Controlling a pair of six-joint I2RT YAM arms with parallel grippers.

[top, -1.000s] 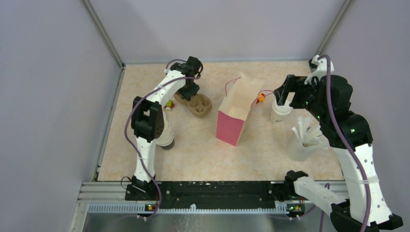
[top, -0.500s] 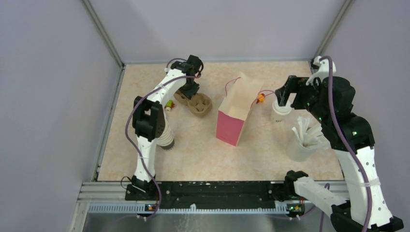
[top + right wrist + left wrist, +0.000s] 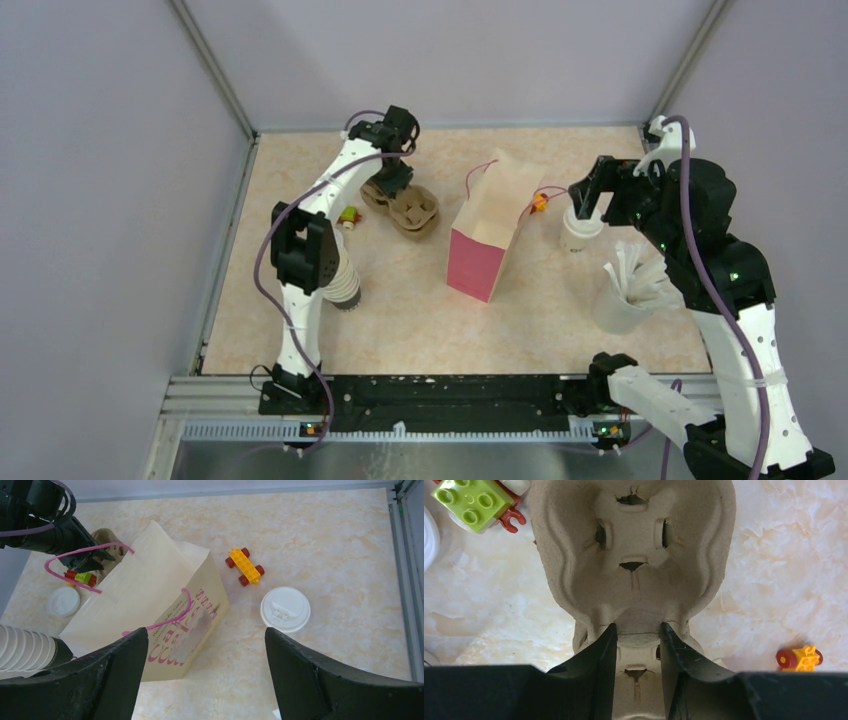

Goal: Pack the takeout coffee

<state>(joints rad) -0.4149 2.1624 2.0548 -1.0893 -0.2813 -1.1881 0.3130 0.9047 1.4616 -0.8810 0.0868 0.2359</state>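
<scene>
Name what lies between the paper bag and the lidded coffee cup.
A yellow toy car with red wheels lies between the paper bag and the coffee cup, clearest in the right wrist view.

Mid-table: paper bag upright, mouth open. At its 10 o'clock, cardboard cup carrier, with left gripper lifting it by its middle. At bag's 3 o'clock, takeout coffee, right gripper high above. Cup of sticks at coffee's 5 o'clock.
</scene>
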